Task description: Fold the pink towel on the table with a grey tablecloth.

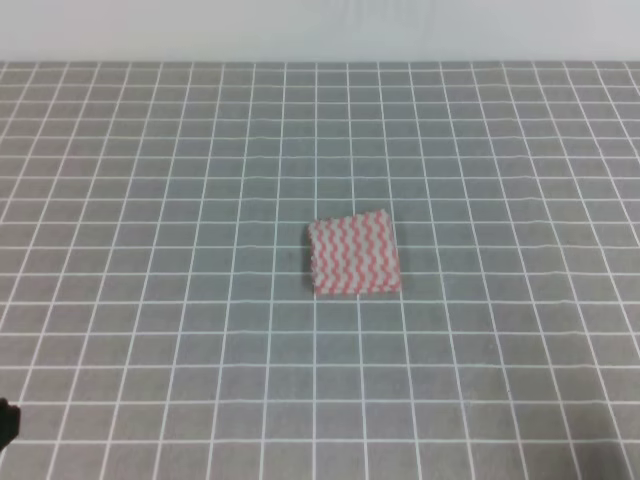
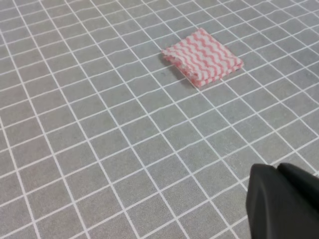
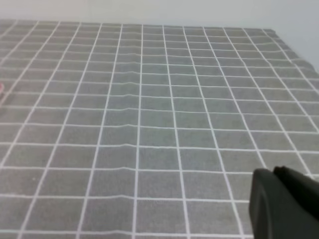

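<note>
Grey grid tablecloth (image 1: pixel 150 200), pink towel (image 1: pixel 354 256) lying centred.
Left gripper (image 2: pixel 284 204) looks nearer to me; jaw states unreadable on both.

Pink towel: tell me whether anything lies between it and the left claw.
Nothing visible does. In the left wrist view only bare grey tablecloth lies between the left claw at the lower right and the pink towel, which lies as a small stacked square, apart from both claws.

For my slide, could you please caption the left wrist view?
Folded pink towel lying on the grey gridded tablecloth, left end effector well clear.
</note>
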